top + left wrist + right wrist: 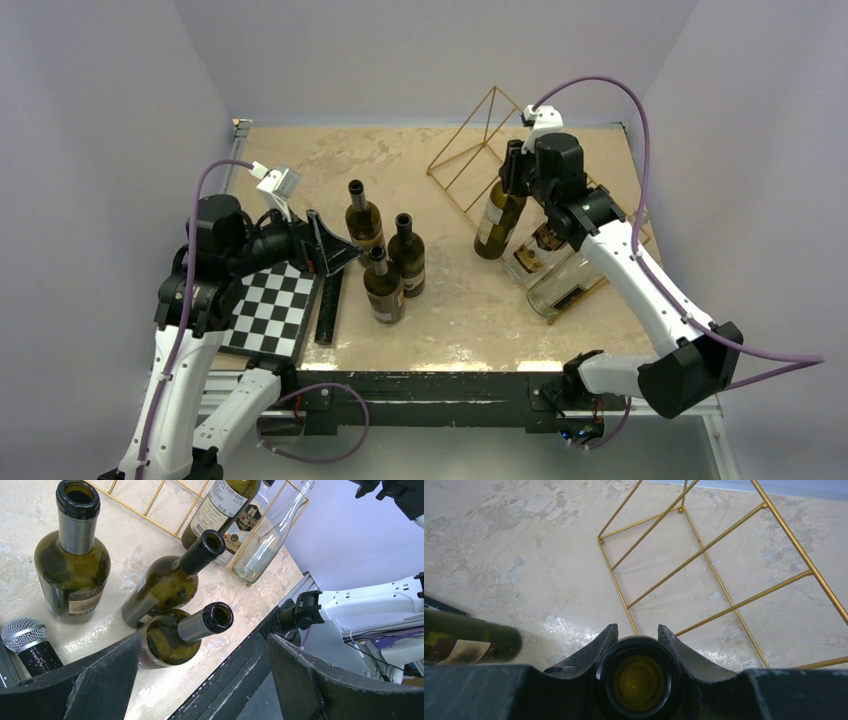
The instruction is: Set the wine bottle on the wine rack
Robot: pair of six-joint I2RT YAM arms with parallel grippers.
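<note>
Left gripper [335, 250] spread wide, holding nothing, beside chessboard [268, 310] near left edge. Right gripper [515, 168] clamps wine bottle [497, 222] by its neck, tilted, at left side of wine rack [460, 128], far-right corner.

table [300, 160] w/ beige marbled top, pale blotches & grey veins, slightly glossy, w/ a soft sheen patch [559, 625] in the right wrist view. black rail [430, 386] runs along the near edge, thin metal trim [236, 150] down the left side. plain walls box it in on 3 sides: back wall [430, 50], left wall [90, 110], right wall [750, 120], all matte pale lavender-grey. light even & diffuse, shadows short & soft. grey surface [450, 455] below the near edge; floor or shelf, can't tell.
</note>
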